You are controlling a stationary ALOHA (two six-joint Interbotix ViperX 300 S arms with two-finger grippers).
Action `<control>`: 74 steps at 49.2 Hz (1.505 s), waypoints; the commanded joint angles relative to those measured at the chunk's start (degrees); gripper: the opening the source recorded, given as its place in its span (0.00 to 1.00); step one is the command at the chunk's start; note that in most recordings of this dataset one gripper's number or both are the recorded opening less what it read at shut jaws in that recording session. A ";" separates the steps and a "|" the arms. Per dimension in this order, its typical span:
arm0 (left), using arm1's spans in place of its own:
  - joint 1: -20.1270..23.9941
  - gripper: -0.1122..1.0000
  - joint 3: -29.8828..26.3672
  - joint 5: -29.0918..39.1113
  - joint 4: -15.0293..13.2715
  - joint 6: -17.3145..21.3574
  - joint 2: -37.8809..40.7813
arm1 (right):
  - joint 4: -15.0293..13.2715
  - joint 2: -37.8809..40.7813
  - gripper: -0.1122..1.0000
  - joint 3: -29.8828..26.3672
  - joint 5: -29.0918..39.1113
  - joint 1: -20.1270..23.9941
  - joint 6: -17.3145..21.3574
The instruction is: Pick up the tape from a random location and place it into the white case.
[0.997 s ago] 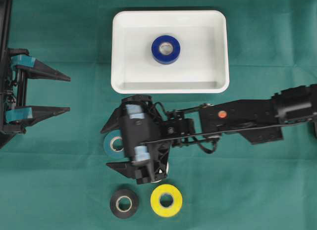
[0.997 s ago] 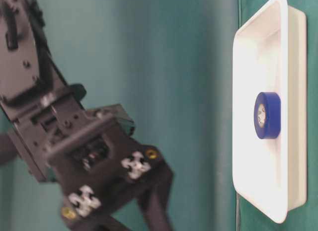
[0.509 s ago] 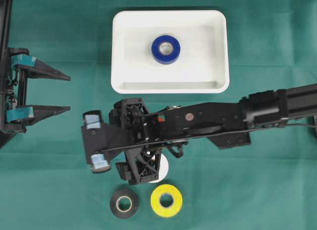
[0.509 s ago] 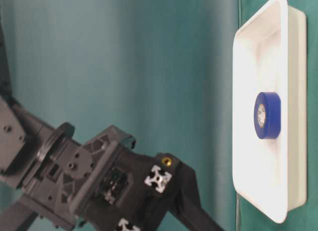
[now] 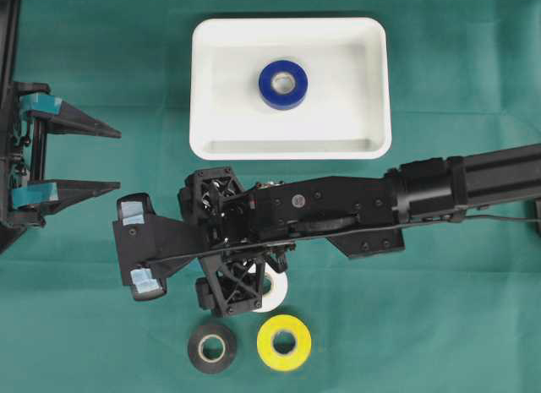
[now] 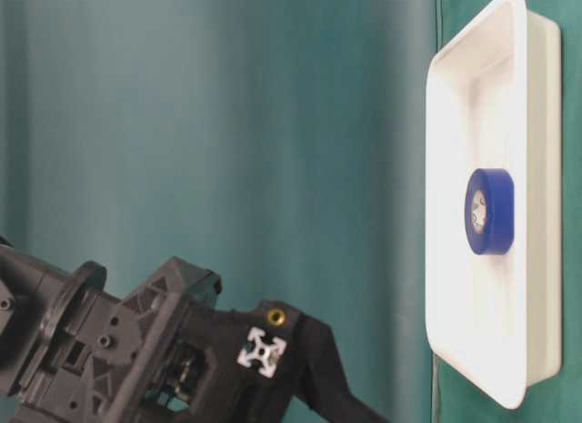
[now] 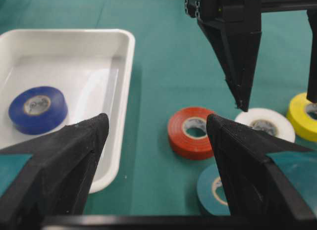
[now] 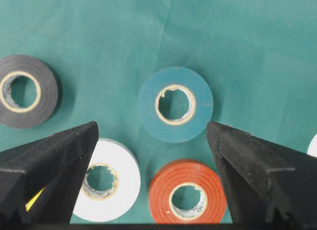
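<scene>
The white case lies at the back middle of the green cloth with a blue tape flat inside it. My right gripper hangs open, pointing down over a cluster of loose rolls. In the right wrist view a teal tape, a red tape and a white tape lie below the open right gripper, which holds nothing. A black tape and a yellow tape lie nearer the front edge. My left gripper rests open and empty at the far left.
The right arm stretches across the cloth just in front of the case. From the left wrist view the case's near rim sits left of the red tape and the teal tape.
The right arm has reached further left and tipped its gripper downward over the rolls, covering the teal tape in the overhead view. The left arm has not moved.
</scene>
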 commanded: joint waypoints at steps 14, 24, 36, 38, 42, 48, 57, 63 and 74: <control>0.09 0.82 -0.70 -0.18 -0.09 0.00 0.53 | 0.09 -1.23 0.93 -1.32 -0.26 0.26 0.00; 0.18 0.82 -0.70 -0.18 -0.09 -0.09 0.53 | 0.09 -1.23 0.93 -1.23 -0.26 0.26 0.09; 0.09 0.82 -0.53 -0.26 -0.09 -0.09 0.53 | 0.09 -1.23 0.93 -1.32 -0.18 0.44 0.18; 0.09 0.82 -0.70 -0.26 -0.09 -0.09 0.53 | 0.00 -1.23 0.93 -1.32 -0.18 0.53 0.18; 0.09 0.82 -0.70 -0.18 -0.09 -0.09 0.53 | 0.09 -1.23 0.93 -1.32 -0.18 0.44 0.18; 0.09 0.82 -0.70 -0.26 -0.09 0.00 0.53 | 0.09 -1.23 0.93 -1.23 -0.18 0.44 0.26; 0.09 0.82 -0.53 -0.26 -0.09 -0.09 0.53 | 0.00 -1.23 0.93 -0.97 -0.26 0.44 0.44; 0.09 0.82 -0.70 -0.26 -0.09 -0.09 0.53 | 0.00 -0.62 0.93 -0.79 -0.26 0.53 0.53; 0.09 0.82 -0.53 -0.09 -0.09 -0.09 0.62 | 0.00 0.88 0.93 -0.79 -0.97 0.79 0.62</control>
